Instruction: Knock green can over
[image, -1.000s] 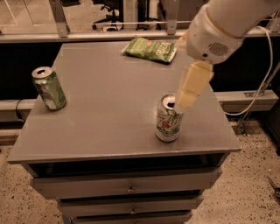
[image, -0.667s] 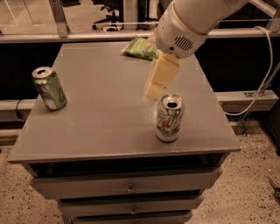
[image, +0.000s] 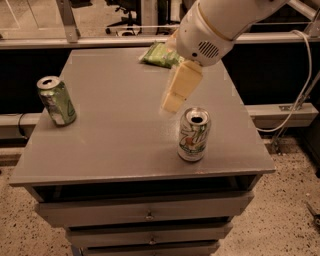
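A grey table (image: 115, 125) is standing on a speckled floor (image: 295, 210), with drawers (image: 147, 216) sitting under its top. A pale white-and-green can (image: 193, 135) is standing upright at 4 o'clock on the top. A green bag (image: 160, 54) is lying at 12 o'clock, near the far edge. The gripper (image: 172, 102) is hanging over the middle, at 11 o'clock from the pale can. A white cable (image: 300, 85) is hanging at 3 o'clock, off the table.

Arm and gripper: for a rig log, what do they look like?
The arm is glossy white, ending in a rounded housing with a slotted vent grille. The gripper, above the table, is a pale cream, blocky piece.
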